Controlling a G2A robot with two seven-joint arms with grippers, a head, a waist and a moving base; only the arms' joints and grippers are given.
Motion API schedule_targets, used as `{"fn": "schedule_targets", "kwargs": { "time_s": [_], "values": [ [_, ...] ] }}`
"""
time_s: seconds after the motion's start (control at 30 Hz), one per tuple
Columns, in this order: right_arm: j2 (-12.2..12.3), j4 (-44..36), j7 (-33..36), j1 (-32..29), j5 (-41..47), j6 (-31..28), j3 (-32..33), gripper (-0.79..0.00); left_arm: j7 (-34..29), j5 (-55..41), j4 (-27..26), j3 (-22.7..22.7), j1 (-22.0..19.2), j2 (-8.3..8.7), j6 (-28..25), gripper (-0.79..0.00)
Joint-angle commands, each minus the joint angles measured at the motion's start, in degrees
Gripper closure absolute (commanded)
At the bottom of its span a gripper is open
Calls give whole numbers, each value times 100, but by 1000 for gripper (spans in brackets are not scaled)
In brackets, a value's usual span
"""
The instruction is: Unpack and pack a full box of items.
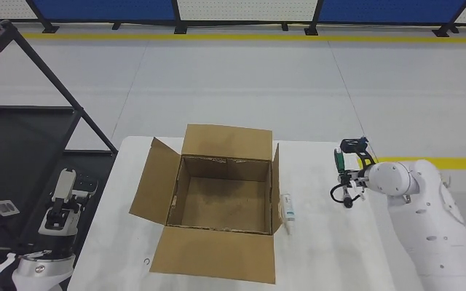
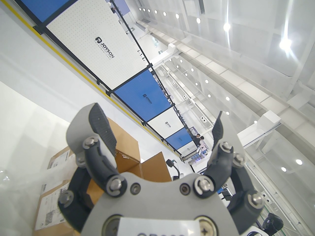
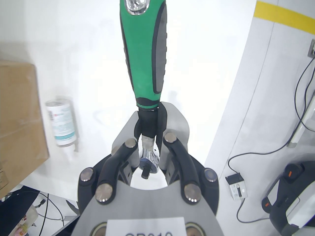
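An open cardboard box (image 1: 222, 204) stands in the middle of the white table (image 1: 328, 247), its inside looking bare. My right gripper (image 3: 149, 121) is shut on a ratchet wrench with a green and grey handle (image 3: 144, 40), held above the table to the right of the box; in the top view that gripper (image 1: 342, 171) hangs near the table's right side. A small clear bottle with a white label (image 1: 288, 207) lies on the table just beside the box's right wall, also the bottle (image 3: 61, 121). My left gripper (image 2: 157, 128) is open, pointing up past the box (image 2: 128, 158).
The box's flaps (image 1: 215, 254) spread outward on all sides. A dark side stand with my left gripper over it (image 1: 62, 200) sits off the table's left edge. Cables and a small adapter (image 3: 236, 187) lie on the floor beyond the table's right edge.
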Motion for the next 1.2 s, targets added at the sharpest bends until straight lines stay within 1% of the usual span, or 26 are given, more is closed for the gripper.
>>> {"fn": "schedule_targets", "kwargs": {
  "time_s": [0.0,0.13,0.27,0.43,0.57,0.73,0.83,1.0,1.17],
  "values": [
    [32,-980,153,-250,63,134,127,0,0,0,0,0,0,0,0,-785],
    [55,-2212,335,-527,77,473,184,0,0,0,0,0,0,0,0,-785],
    [32,-3047,418,-536,60,825,-44,0,0,0,0,0,0,0,0,-785],
    [-48,-3620,486,-179,176,1227,-563,0,93,-30,55,-71,41,-2,-26,-785],
    [-147,-3846,499,321,530,1365,-1079,0,198,-183,187,-270,141,-5,-126,-785],
    [-314,-3872,391,1001,645,1626,-1897,0,121,-403,362,-541,213,7,-250,-785],
    [-443,-3718,344,1394,666,1756,-2461,0,53,-541,445,-683,240,16,-317,-785],
    [-728,-3022,287,2061,814,1843,-3439,0,-47,-769,561,-899,276,29,-429,-785],
    [-1100,-2102,102,2634,1056,1903,-4317,0,-198,-955,671,-1079,264,50,-501,-785]
  ]
}}
